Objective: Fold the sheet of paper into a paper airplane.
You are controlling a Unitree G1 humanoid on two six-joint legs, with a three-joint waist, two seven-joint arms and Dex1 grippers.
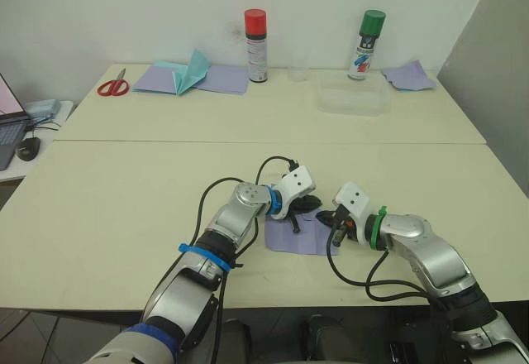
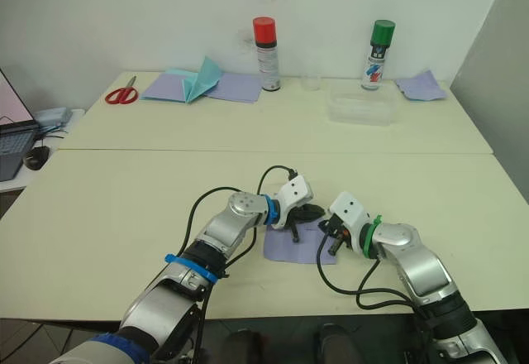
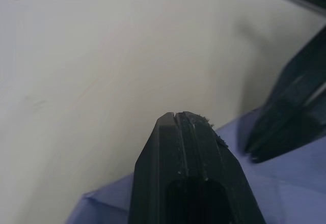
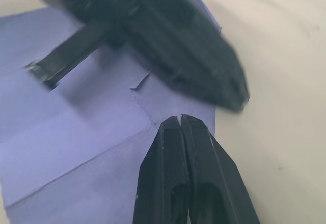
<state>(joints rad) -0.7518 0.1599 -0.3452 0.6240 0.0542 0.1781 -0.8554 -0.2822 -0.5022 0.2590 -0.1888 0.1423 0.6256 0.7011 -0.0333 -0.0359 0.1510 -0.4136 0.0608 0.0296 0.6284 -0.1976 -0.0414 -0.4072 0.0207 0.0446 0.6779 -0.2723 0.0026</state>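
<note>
sheet of paper [image 1: 299, 237] lies flat on the desk [image 1: 124, 182] nr the front edge, lavender, creases visible across it in the right wrist view. left gripper [image 1: 302, 208] sits over the sheet's far edge, jaws closed w/ nothing between them, tips pressed together. right gripper [image 1: 338, 222] is at the sheet's right edge, jaws also closed, tips down on the paper beside a crease; not gripping it. the two grippers are just beside each other.

far side of desk: red scissors [image 1: 113, 85] at left, flat lavender sheets [image 1: 221, 79] w/ a teal folded paper [image 1: 192, 71] on them, red-capped spray can [image 1: 255, 45], clear plastic container [image 1: 354, 99], green-capped spray can [image 1: 366, 45], another lavender sheet [image 1: 410, 75] far right.
</note>
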